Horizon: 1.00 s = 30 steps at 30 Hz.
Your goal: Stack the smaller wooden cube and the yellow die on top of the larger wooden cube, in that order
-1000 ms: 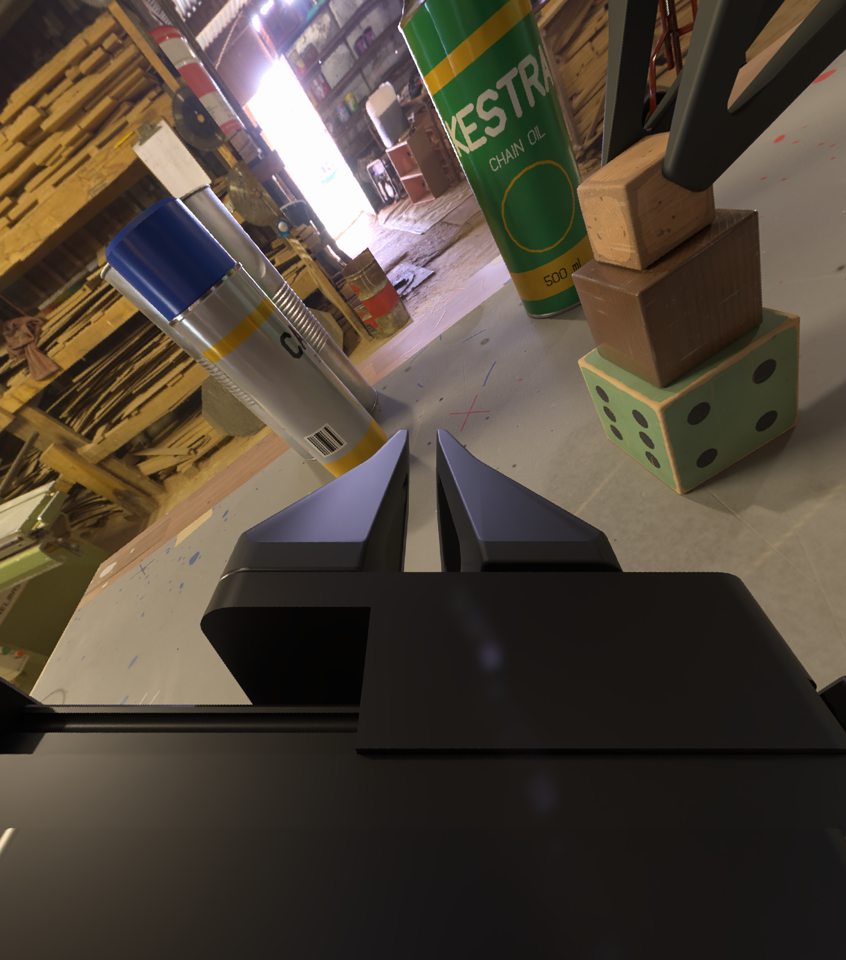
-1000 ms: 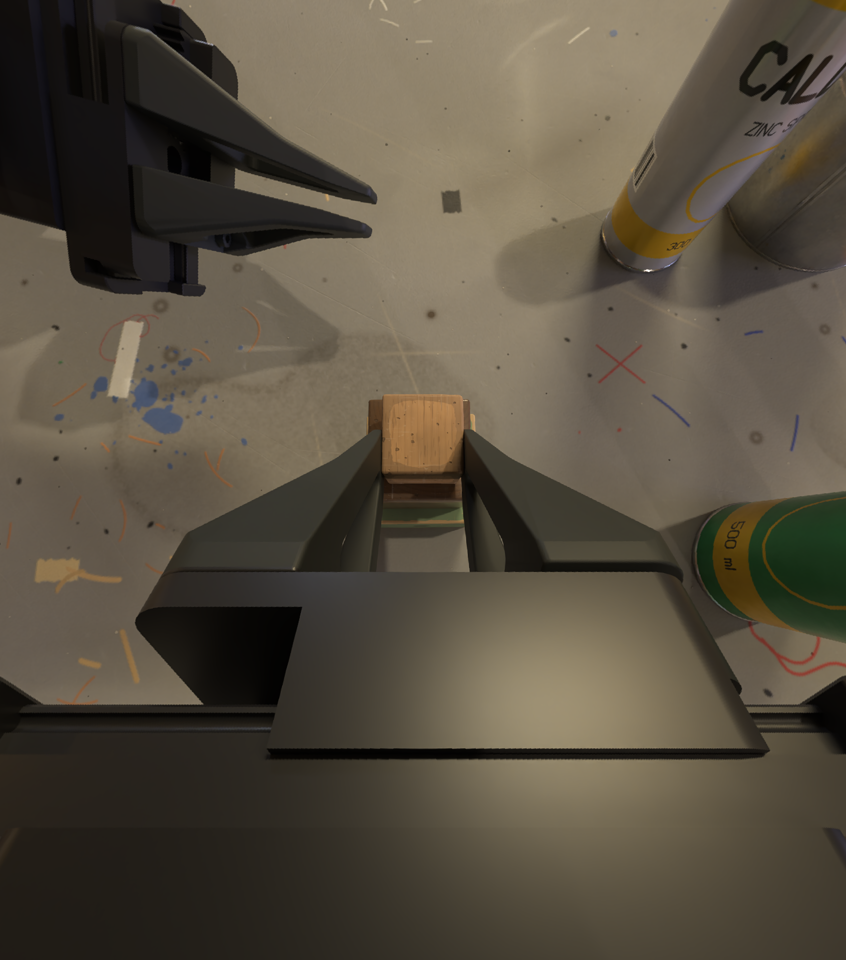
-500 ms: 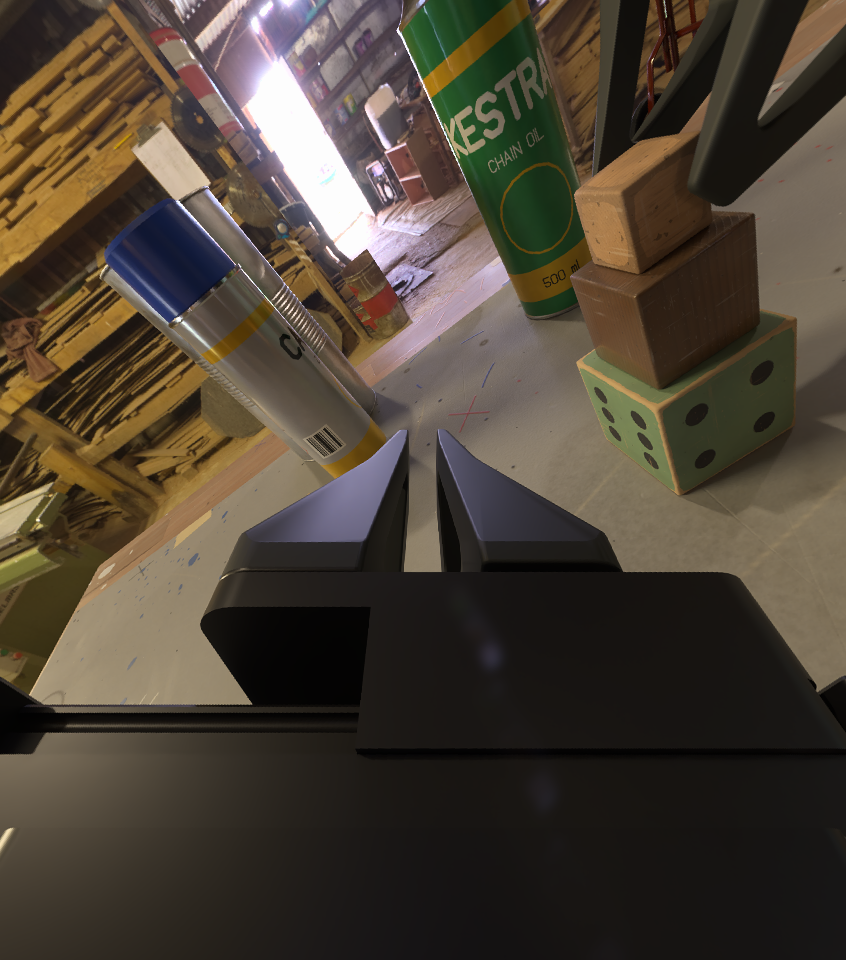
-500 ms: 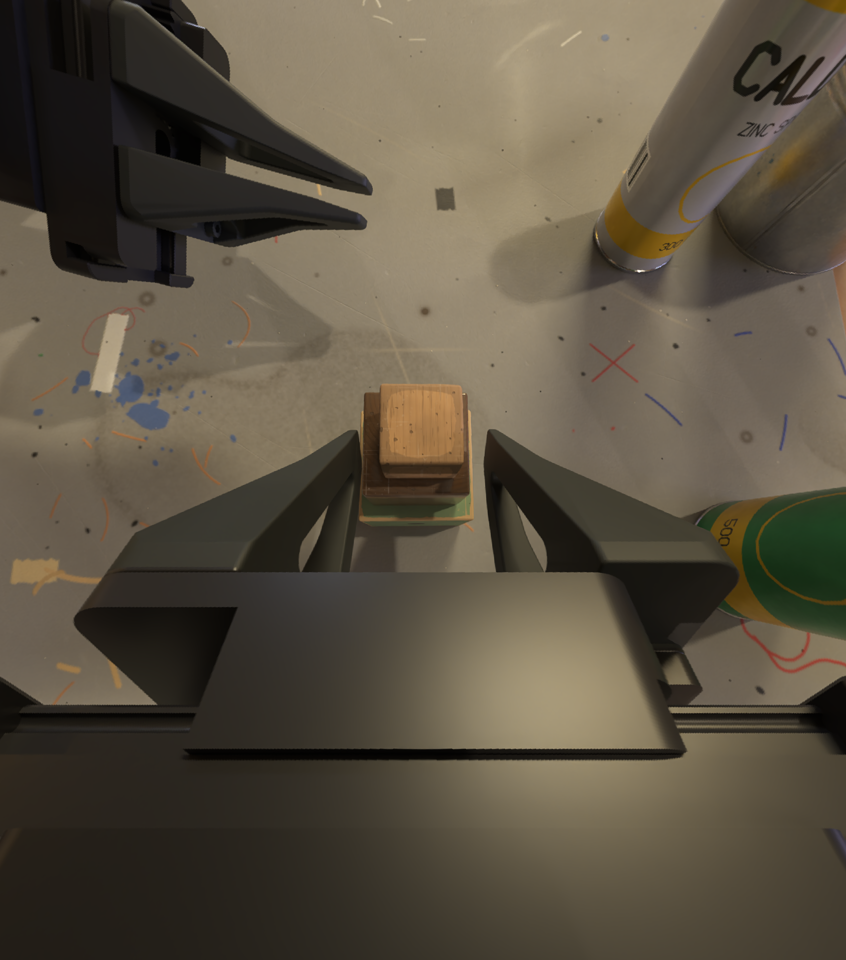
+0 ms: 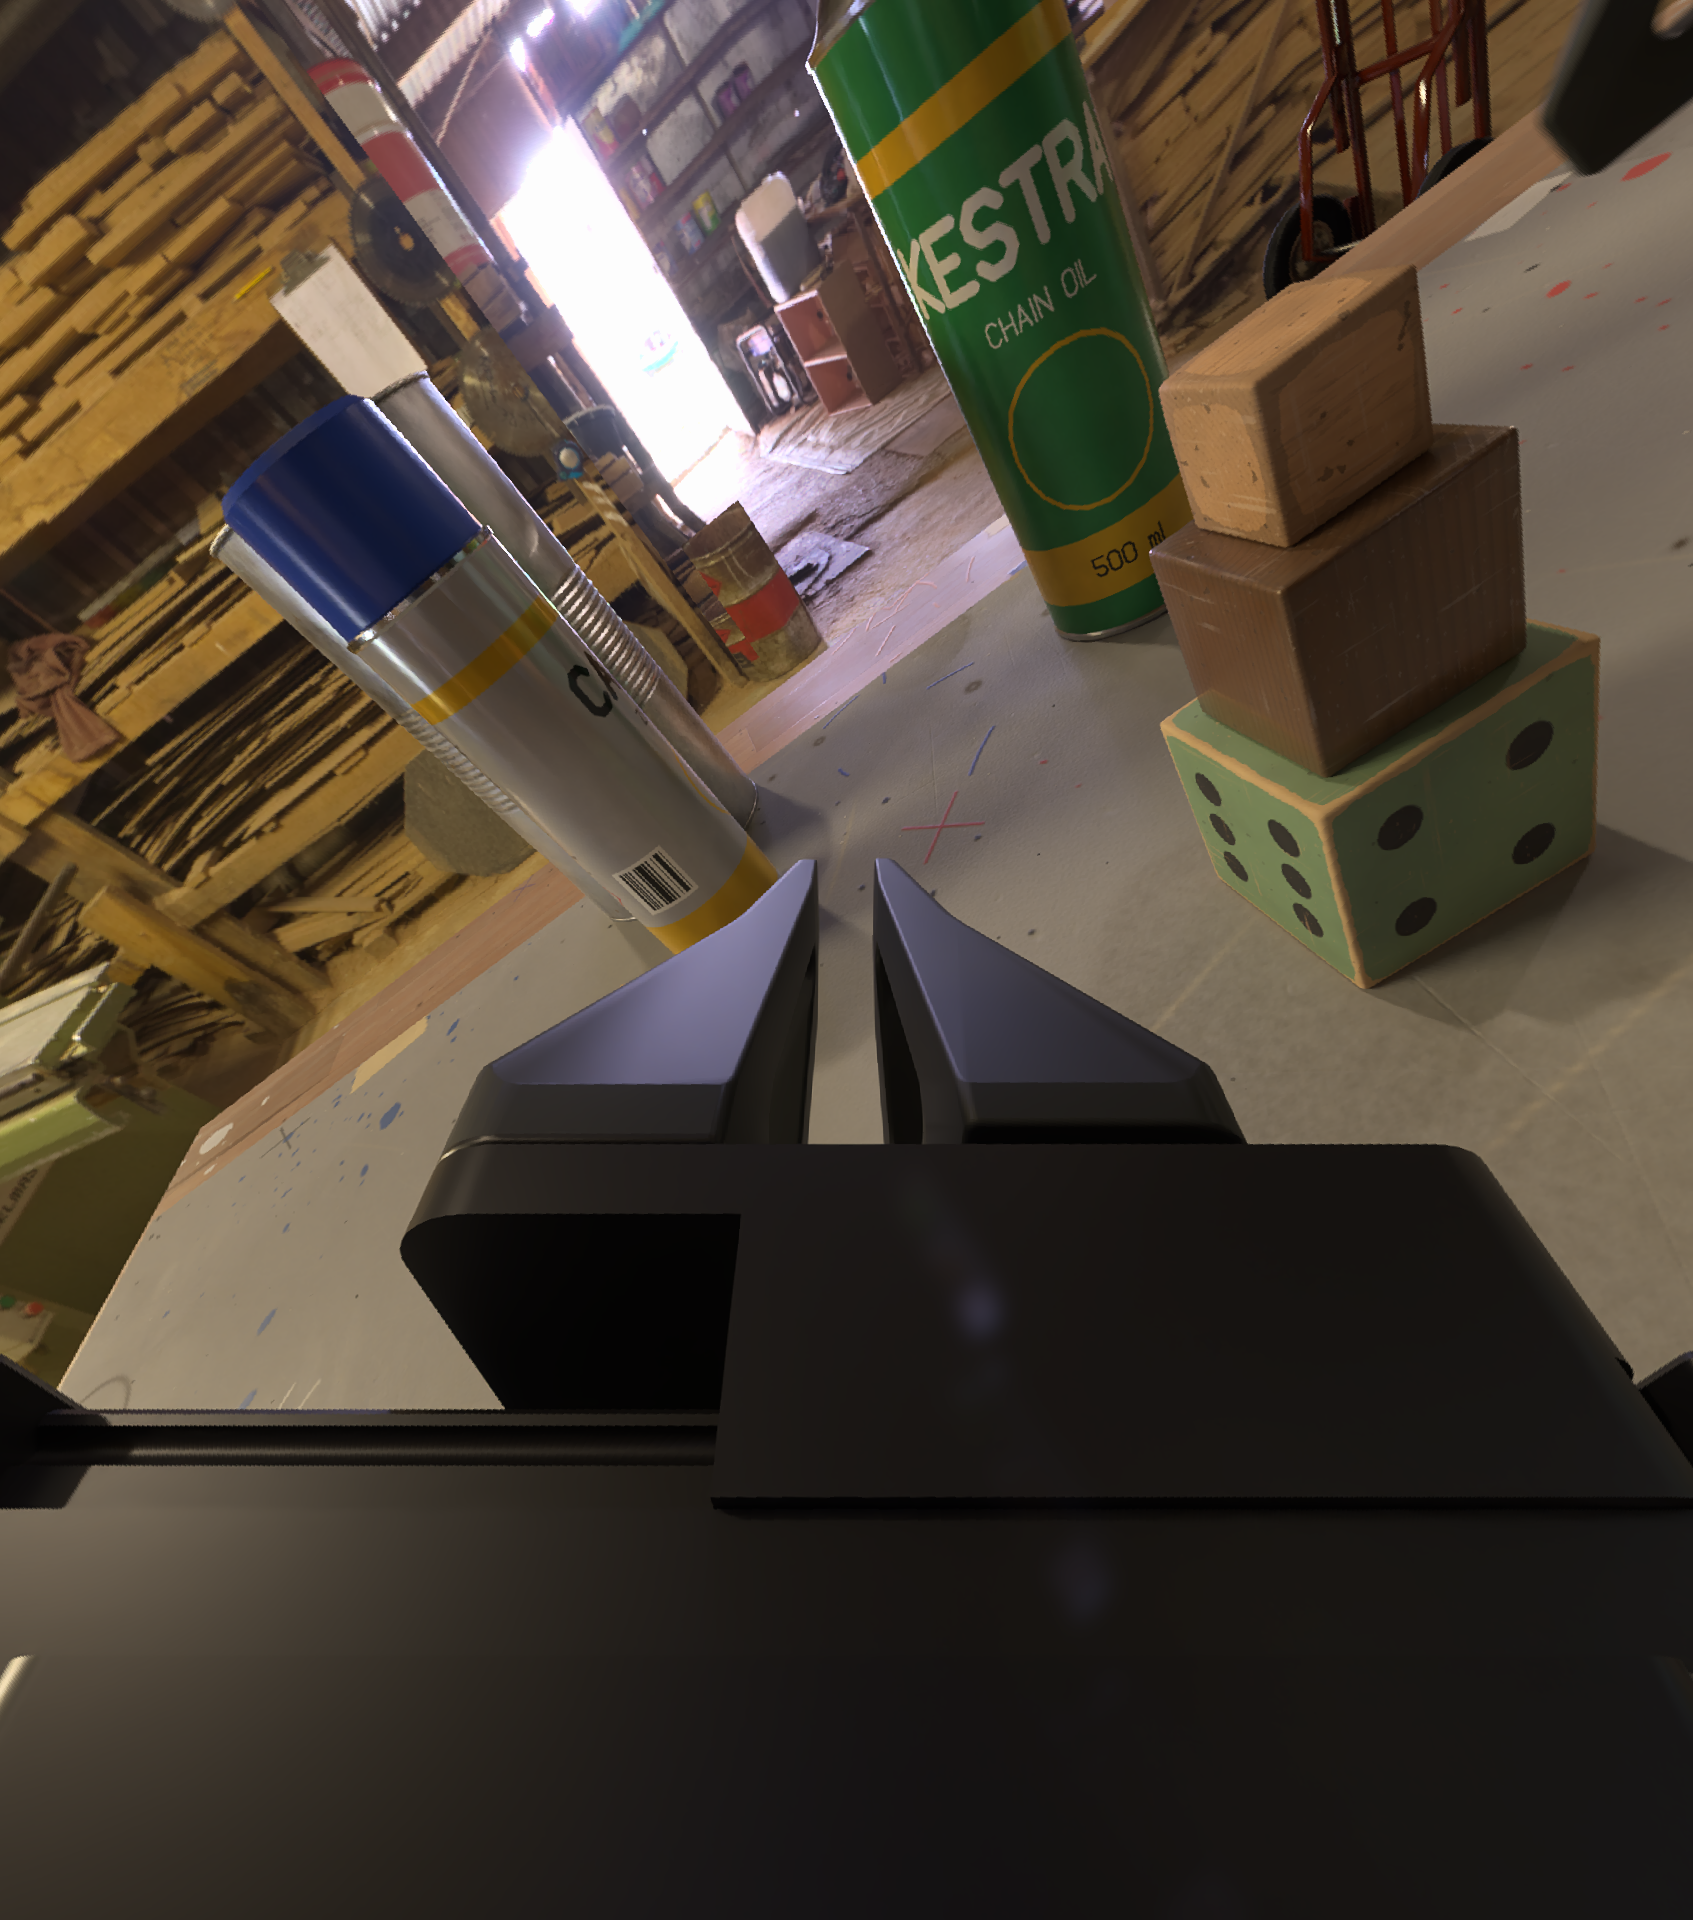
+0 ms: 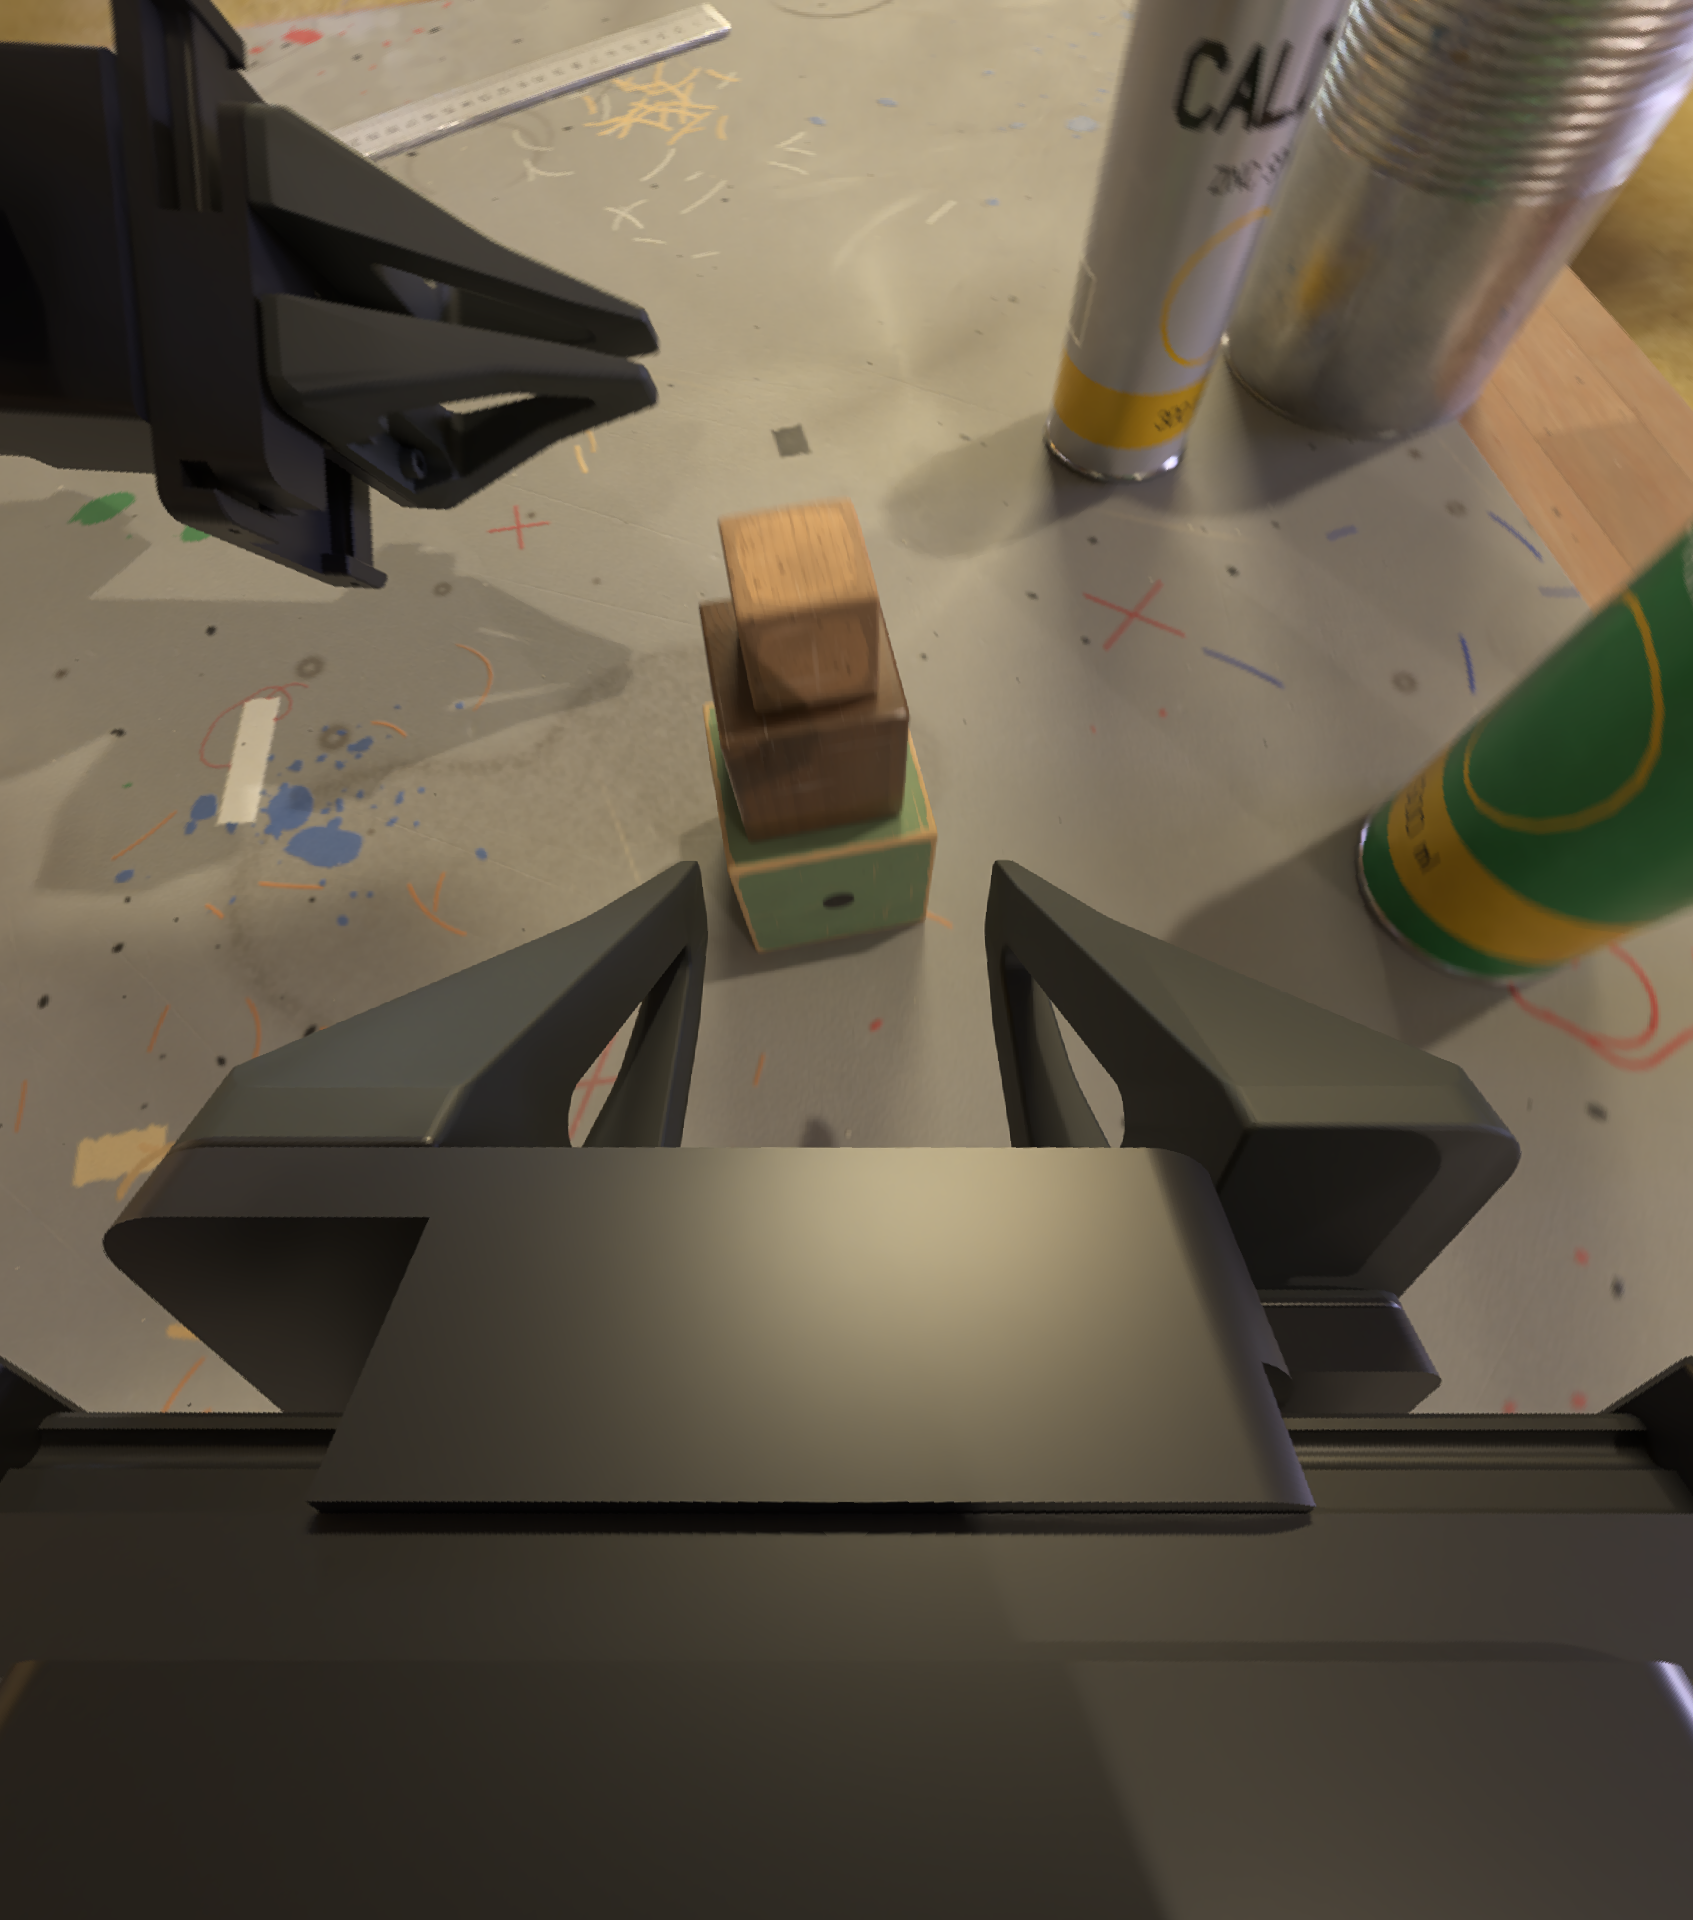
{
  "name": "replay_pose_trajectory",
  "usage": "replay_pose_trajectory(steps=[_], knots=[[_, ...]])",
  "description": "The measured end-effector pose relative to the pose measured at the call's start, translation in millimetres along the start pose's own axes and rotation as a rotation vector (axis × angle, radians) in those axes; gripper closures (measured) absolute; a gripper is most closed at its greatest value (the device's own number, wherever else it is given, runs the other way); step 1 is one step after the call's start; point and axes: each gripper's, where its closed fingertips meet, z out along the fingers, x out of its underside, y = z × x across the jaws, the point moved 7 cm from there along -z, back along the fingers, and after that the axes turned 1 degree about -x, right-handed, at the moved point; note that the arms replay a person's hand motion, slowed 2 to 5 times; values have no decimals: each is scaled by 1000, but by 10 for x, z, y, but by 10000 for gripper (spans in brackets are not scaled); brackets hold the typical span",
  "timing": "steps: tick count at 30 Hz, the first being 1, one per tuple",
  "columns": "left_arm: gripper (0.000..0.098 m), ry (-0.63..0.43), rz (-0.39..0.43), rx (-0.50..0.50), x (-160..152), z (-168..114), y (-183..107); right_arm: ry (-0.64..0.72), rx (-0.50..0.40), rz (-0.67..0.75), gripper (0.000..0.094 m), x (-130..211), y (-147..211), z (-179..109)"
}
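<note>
A three-block stack stands on the grey table. A green die with black dots (image 5: 1393, 831) is at the bottom, the larger dark wooden cube (image 5: 1341, 623) is in the middle, and the smaller light wooden cube (image 5: 1299, 416) is on top, slightly askew. The right wrist view shows the same die (image 6: 821, 904), larger cube (image 6: 811, 769) and smaller cube (image 6: 800, 582). My right gripper (image 6: 844, 878) is open and empty, above and behind the stack, touching nothing. My left gripper (image 5: 844, 868) is shut and empty, low to the stack's left; it also shows in the right wrist view (image 6: 650, 358). No yellow die is in view.
A tall green can (image 5: 1008, 312) stands behind the stack. A silver spray can with a blue cap (image 5: 468, 665) and a ribbed metal tin (image 6: 1424, 208) stand near the table's wooden edge (image 6: 1590, 416). A steel ruler (image 6: 530, 83) lies far off.
My right gripper opened, let go of the smaller cube on top of the stack, then rose and drew back. The left gripper has not moved.
</note>
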Motion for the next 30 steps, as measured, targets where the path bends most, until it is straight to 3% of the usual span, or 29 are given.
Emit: replay_pose_trajectory(steps=[10, 16, 30], knots=[[890, 14, -1, -2, 17, 6, 9, -29, 214, 165, 538, 614, 149, -374], [890, 32, 22, -6, 25, 33, 2, -6, 296, 195, 559, 825, 345, -492], [891, 54, 68, -1, 18, 60, -41, 189, 434, 139, 553, 985, 594, -295]])
